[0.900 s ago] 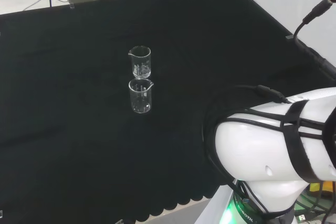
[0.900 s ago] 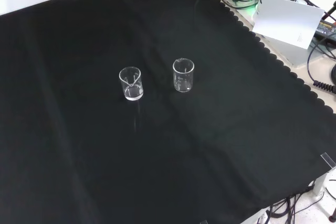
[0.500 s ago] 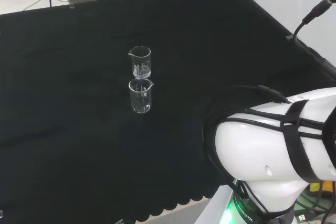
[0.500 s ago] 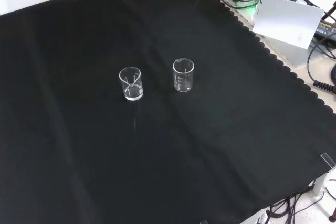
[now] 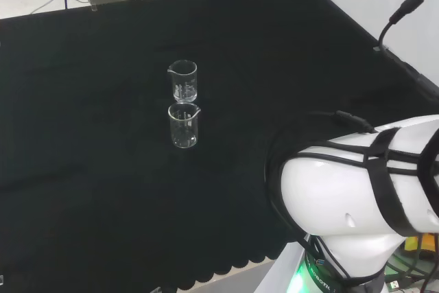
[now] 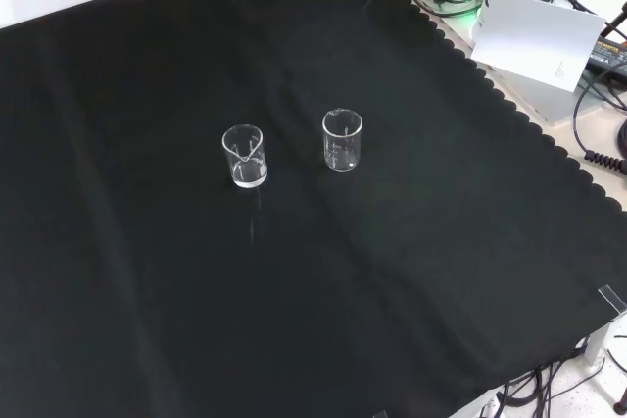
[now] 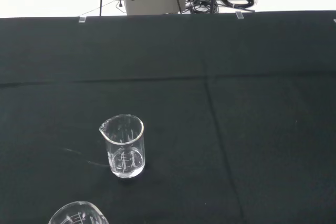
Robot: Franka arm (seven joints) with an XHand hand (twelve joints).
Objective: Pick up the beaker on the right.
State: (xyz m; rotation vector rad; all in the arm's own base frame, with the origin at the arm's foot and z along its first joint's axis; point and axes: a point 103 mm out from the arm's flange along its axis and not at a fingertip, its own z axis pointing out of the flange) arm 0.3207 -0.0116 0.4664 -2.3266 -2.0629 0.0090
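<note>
Standing upright on the desk (image 6: 147, 320), the two clear beakers sit just beside each other near the middle of the black cloth, close but apart, and nothing is holding either one. In the front view they are side by side, so your target is the right-hand beaker (image 6: 342, 140), with the other beaker (image 6: 243, 156) to its left. In the head view the same pair lines up one behind the other; the target there is the nearer beaker (image 5: 184, 126), spout turned right. The target looks empty and the other holds a little clear liquid, so they should lift easily, though the narrow gap between them leaves little room on that side. I'd judge it wiser to close in from the target's free sides. You cannot tell the hand's state from these views. The white arm link (image 5: 357, 197) sits low at the head view's right, well apart from the glassware, so the reach has not yet begun.
</note>
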